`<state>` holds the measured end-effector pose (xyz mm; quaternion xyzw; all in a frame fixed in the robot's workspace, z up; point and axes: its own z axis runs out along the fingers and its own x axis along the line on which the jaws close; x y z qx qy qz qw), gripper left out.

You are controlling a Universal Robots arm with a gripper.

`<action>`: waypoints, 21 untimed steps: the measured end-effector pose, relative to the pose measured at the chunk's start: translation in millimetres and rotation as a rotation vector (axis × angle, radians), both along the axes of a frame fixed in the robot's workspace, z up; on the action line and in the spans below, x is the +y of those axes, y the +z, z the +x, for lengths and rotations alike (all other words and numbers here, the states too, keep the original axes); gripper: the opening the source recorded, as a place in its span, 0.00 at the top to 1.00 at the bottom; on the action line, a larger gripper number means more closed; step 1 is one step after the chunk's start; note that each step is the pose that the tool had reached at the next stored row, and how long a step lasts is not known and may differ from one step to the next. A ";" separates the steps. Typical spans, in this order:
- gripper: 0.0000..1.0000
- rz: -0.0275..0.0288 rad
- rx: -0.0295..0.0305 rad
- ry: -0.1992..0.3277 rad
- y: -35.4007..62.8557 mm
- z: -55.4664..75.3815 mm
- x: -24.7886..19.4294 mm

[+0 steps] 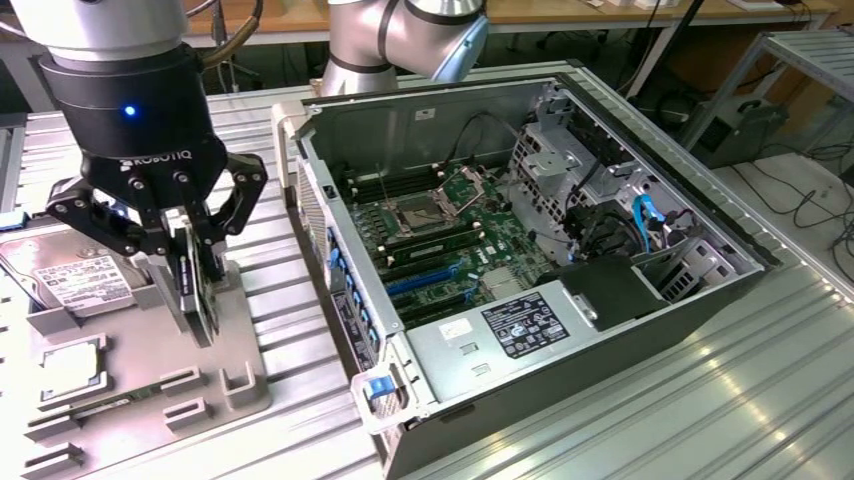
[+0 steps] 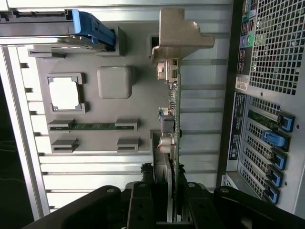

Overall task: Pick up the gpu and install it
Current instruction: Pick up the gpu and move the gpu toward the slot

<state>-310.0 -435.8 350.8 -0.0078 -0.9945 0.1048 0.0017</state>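
Note:
The gpu (image 1: 200,290) stands on edge over the grey holder tray (image 1: 134,400) at the exterior view's left. My gripper (image 1: 180,245) is straight above the card, with a black finger pressed to each face, shut on it. In the wrist view the gpu (image 2: 175,105) is seen edge-on, its silver bracket (image 2: 181,36) at the far end, and my gripper (image 2: 167,205) clamps it from both sides. I cannot tell whether the card's lower edge touches the tray. The open computer case (image 1: 534,260) lies to the exterior view's right, its motherboard with blue card slots (image 1: 427,275) exposed.
On the tray (image 2: 143,95) sit a silver hard drive (image 1: 67,275) with a white label, a small square silver chip (image 2: 64,93) and a memory stick (image 2: 93,126). The case's rear wall (image 2: 276,52) with blue slot clips stands close beside the gpu. Ribbed metal table all around.

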 end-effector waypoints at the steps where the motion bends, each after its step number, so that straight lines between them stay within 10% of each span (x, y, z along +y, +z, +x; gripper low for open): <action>1: 0.72 -0.0002 -0.0001 0.000 0.5 0.0 0.0; 21: 0.72 -0.0223 -0.0001 0.000 20.1 0.0 0.0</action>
